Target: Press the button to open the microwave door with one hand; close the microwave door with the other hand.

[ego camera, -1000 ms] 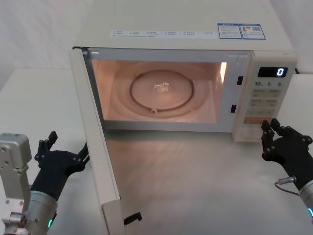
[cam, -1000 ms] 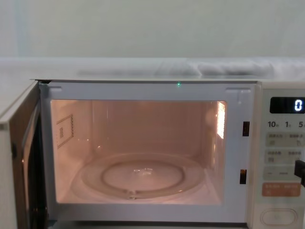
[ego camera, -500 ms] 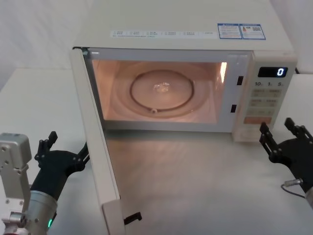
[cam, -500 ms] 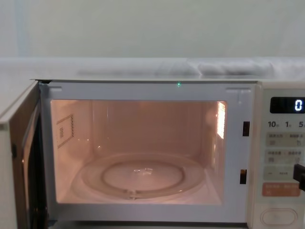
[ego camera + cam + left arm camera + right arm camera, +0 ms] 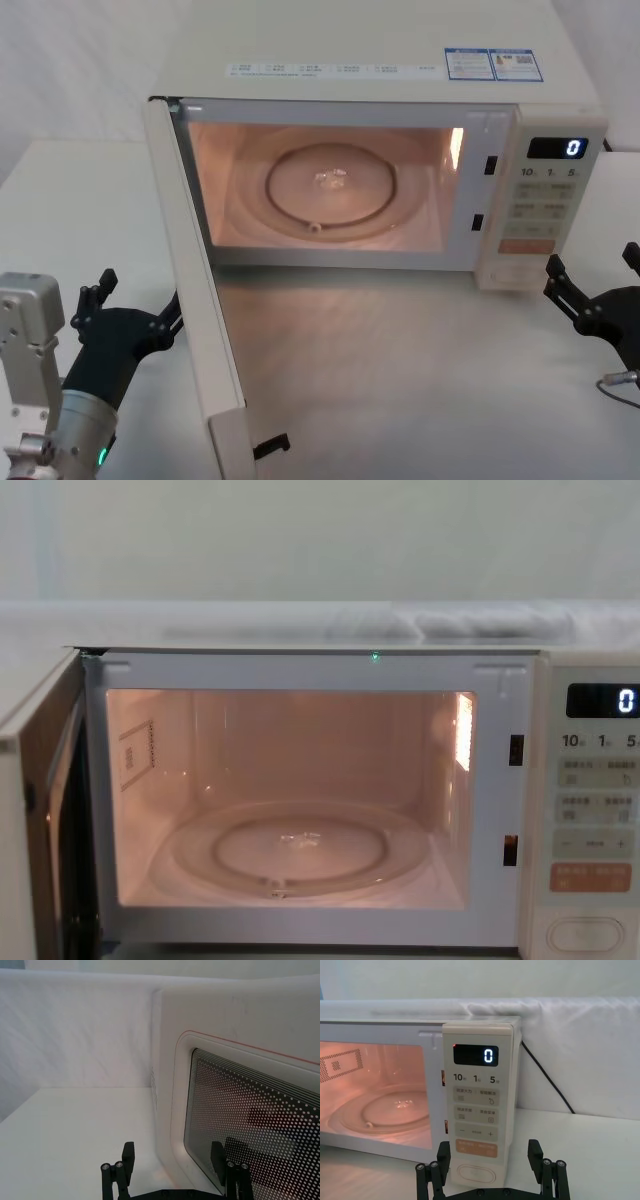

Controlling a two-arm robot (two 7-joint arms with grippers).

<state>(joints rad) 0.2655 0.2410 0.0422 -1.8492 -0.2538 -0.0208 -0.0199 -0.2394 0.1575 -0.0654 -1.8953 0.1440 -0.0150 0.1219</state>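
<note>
The cream-white microwave door (image 5: 195, 300) is swung open; the black left gripper (image 5: 130, 318), fingers spread wide, is held at its nine o'clock. The black right gripper (image 5: 597, 297), fingers wide, is held at three to four o'clock of the cream oblong button (image 5: 476, 1172).

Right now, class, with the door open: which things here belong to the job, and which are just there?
Job:
door
button
left gripper, beside the door
right gripper, off the panel

Just there:
turntable
display
orange key
cable
</note>
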